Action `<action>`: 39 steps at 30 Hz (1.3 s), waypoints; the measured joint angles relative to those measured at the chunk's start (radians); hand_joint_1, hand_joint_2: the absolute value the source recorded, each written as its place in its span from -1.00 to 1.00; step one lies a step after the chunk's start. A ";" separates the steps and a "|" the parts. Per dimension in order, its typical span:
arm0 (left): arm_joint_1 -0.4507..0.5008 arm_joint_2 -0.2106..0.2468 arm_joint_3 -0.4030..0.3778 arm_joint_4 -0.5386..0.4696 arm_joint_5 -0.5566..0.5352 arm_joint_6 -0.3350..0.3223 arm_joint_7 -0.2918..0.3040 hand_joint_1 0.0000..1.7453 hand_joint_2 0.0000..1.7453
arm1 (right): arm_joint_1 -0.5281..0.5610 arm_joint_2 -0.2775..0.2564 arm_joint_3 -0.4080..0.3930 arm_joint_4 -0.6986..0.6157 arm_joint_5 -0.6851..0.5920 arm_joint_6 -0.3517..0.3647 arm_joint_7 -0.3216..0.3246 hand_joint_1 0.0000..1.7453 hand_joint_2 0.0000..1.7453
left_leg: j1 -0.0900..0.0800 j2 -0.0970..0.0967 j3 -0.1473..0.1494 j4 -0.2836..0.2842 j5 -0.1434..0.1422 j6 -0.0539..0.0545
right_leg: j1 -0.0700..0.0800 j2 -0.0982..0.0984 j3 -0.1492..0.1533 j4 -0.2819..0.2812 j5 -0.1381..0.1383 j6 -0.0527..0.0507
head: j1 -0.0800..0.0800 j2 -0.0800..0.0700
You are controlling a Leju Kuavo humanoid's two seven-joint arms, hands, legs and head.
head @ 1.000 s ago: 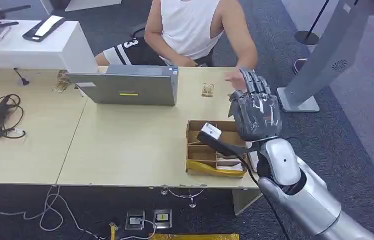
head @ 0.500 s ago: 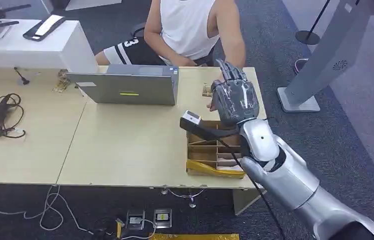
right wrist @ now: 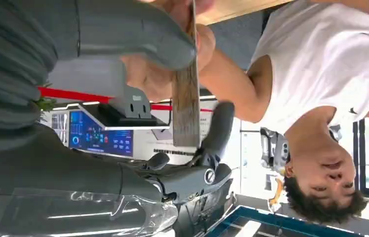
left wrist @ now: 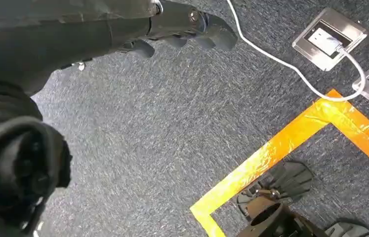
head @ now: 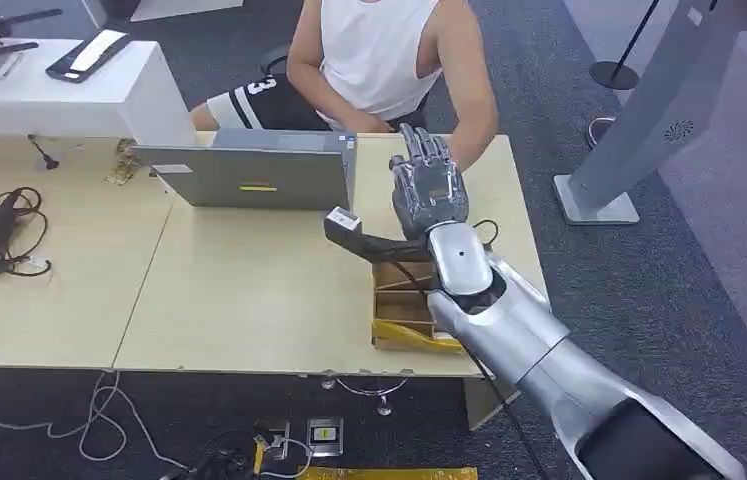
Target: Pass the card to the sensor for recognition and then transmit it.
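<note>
Open around thin flat card [right wrist: 186,94], right robot hand [right wrist: 138,44], seemingly

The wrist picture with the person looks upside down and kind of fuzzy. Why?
In the right wrist view the camera is turned, so the person hangs head-down; the right hand and card sit very close and look soft, with bright windows behind. The head view is upright, evenly lit and sharper.
</note>
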 joint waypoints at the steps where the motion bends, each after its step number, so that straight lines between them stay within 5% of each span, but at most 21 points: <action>1: -0.001 -0.001 0.002 0.001 -0.005 0.000 0.000 -1.00 -1.00 | 0.000 0.004 0.000 0.013 0.009 -0.011 -0.001 -1.00 1.00 | 0.000 0.000 0.000 0.000 0.000 0.000 | 0.000 0.000 0.000 0.000 0.000 0.000 | 0.000 0.000; 14: 0.012 -0.005 0.094 0.019 -0.083 0.000 -0.004 -1.00 -1.00 | 0.074 -0.014 -0.095 -0.095 0.065 -0.135 -0.033 -1.00 1.00 | 0.000 0.001 0.001 0.000 0.000 0.000 | 0.000 0.001 -0.001 0.000 0.000 0.000 | 0.000 0.000; 18: 0.035 -0.006 0.153 0.024 -0.084 0.000 -0.029 -1.00 -1.00 | 0.185 -0.078 -0.182 -0.254 0.046 -0.278 -0.011 -1.00 1.00 | 0.000 0.001 0.001 0.000 0.000 0.000 | 0.000 0.001 0.000 -0.001 0.000 0.000 | 0.000 0.000; 23: 0.078 -0.005 0.238 0.038 -0.060 0.000 -0.076 -1.00 -1.00 | 0.365 -0.223 -0.372 -0.466 -0.071 -0.505 0.008 -1.00 1.00 | -0.001 0.001 0.001 0.000 -0.002 0.001 | -0.001 0.000 0.001 -0.003 0.000 0.000 | 0.000 0.000; 26: 0.088 -0.004 0.276 0.047 -0.058 0.000 -0.087 -1.00 -1.00 | 0.424 -0.282 -0.454 -0.528 -0.089 -0.512 -0.007 -1.00 1.00 | -0.002 0.006 0.002 0.000 -0.003 0.001 | -0.002 0.005 0.000 -0.003 0.000 0.001 | 0.000 0.000; 33: 0.090 -0.009 0.333 0.054 -0.063 0.000 -0.106 -1.00 -1.00 | 0.482 -0.317 -0.553 -0.604 -0.165 -0.516 0.005 -1.00 1.00 | 0.000 0.003 0.003 0.000 -0.001 0.001 | 0.000 0.002 0.001 -0.002 0.001 0.001 | 0.000 0.000; 39: 0.114 -0.022 0.483 0.060 -0.178 -0.009 -0.185 -1.00 -1.00 | 0.596 -0.304 -0.810 -0.584 -0.456 -0.518 -0.197 -1.00 1.00 | 0.000 0.003 0.001 0.000 -0.002 0.001 | 0.000 0.002 0.000 -0.002 0.001 0.001 | 0.000 0.000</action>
